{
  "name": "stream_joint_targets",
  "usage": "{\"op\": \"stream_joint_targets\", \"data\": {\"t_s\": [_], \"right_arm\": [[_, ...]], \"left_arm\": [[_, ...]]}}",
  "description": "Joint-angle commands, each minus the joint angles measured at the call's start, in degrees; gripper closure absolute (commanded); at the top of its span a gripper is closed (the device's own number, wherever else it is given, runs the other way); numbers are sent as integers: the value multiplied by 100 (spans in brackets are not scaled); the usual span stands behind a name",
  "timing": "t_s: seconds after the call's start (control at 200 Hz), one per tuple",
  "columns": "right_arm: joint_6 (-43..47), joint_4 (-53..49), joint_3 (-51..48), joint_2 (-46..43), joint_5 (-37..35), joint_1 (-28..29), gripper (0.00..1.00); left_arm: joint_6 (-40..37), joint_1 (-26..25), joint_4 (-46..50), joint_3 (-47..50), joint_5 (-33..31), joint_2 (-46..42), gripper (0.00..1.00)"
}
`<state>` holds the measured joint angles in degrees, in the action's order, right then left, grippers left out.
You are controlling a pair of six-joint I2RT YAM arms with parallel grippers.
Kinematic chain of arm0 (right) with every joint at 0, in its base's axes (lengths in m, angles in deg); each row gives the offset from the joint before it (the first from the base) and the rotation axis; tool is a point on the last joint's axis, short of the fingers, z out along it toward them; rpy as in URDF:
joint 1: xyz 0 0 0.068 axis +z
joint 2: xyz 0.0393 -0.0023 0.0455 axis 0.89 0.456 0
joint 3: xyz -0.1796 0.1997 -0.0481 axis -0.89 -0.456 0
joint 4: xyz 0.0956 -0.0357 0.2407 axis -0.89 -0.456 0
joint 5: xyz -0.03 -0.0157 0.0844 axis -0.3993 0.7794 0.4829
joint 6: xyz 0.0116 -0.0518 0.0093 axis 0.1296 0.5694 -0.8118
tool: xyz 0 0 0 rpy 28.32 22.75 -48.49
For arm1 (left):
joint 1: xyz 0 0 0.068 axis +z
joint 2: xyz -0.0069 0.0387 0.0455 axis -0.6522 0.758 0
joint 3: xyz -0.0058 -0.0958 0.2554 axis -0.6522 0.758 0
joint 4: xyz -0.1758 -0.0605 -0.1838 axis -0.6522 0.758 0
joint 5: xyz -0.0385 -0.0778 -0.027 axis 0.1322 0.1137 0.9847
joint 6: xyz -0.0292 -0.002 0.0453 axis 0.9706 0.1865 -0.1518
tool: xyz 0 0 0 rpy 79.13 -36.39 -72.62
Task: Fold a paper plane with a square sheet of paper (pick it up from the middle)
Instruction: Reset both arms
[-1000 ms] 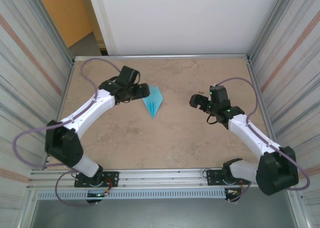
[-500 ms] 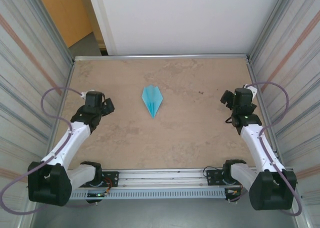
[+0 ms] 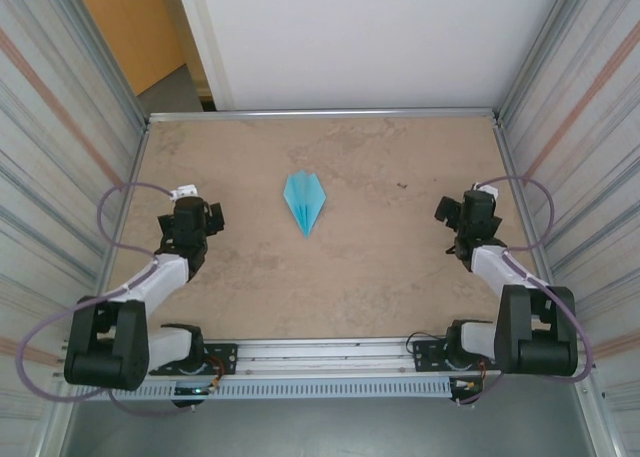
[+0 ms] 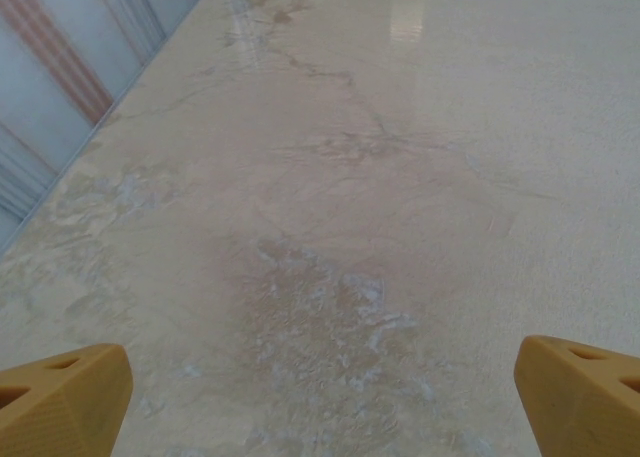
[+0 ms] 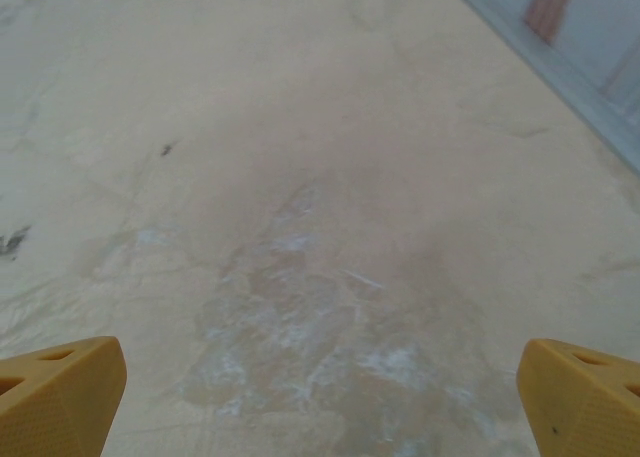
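Top view: shows the paper plane (image 3: pixel 305 201) lying flat on the tabletop (image 3: pixel 350 287), about centre left to right and a bit toward the far side, pointed nose aimed near, centre crease visible. Puts the left hand (image 3: pixel 212 217) low at the left and the right hand (image 3: pixel 443 209) low at the right, both well apart from the plane and roughly level with it front to back. Reads both as spread and empty. Left wrist: catches two yellow fingertips (image 4: pixel 60 402) at the bottom corners, wide apart, bare marbled tabletop between them, nothing gripped. Right wrist: same story, fingertips (image 5: pixel 580 397) at the bottom corners, spread wide, tabletop with a dark speck (image 5: pixel 166 149) ahead, nothing held. Judging from that: looks finished on the folding, with a complete dart shape lying free of both hands. Reads as the closing step, parking at the sides. Next move probably calls for nothing beyond settling clear of the plane. If a crease needs tightening, would call for a reach back to centre and a press along the crease, without skating the light paper across the smooth top.
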<state>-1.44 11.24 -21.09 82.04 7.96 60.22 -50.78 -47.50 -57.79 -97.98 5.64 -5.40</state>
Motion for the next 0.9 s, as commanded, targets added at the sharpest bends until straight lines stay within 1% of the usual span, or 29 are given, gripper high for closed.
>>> {"op": "stream_joint_targets", "data": {"t_s": [0.0,0.075,0.14,0.205,0.241,0.316,0.456,0.511,0.591,0.656,0.707,0.812,0.852,0.897], "right_arm": [[449,1117,-121,215,528,-16,1],[609,1362,-175,345,677,-16,1],[677,1651,-274,454,742,-22,1],[681,1956,-338,608,860,-49,1],[680,1892,-279,651,917,-62,1],[693,2098,-236,798,1084,-123,1],[744,2742,-320,1238,1479,-263,1],[794,2635,-297,1208,1582,-254,1],[833,2849,-375,1276,1667,-258,1],[853,3102,-414,1493,1675,-243,1],[948,3260,-423,1638,1704,-163,1],[1081,3210,-389,1663,1503,-9,1],[1079,3193,-376,1671,1512,-21,1],[1083,3184,-370,1681,1512,-16,1]], "left_arm": [[-585,58,-1169,205,441,239,1],[-726,195,-1683,338,1155,367,1],[-793,311,-2044,432,1634,448,1],[-845,402,-2253,476,1873,506,1],[-877,470,-2302,473,2054,534,1],[-910,607,-2456,470,2335,638,1],[-895,814,-3433,637,2781,1323,1],[-976,815,-3567,617,2948,1518,1],[-964,810,-3460,544,2977,1567,1],[-1010,811,-3457,503,3089,1632,1],[-991,818,-3337,439,3048,1631,1],[-1026,796,-3177,346,3032,1655,1],[-1064,727,-3108,297,2943,1679,1],[-1128,613,-2981,230,2700,1697,1]]}}
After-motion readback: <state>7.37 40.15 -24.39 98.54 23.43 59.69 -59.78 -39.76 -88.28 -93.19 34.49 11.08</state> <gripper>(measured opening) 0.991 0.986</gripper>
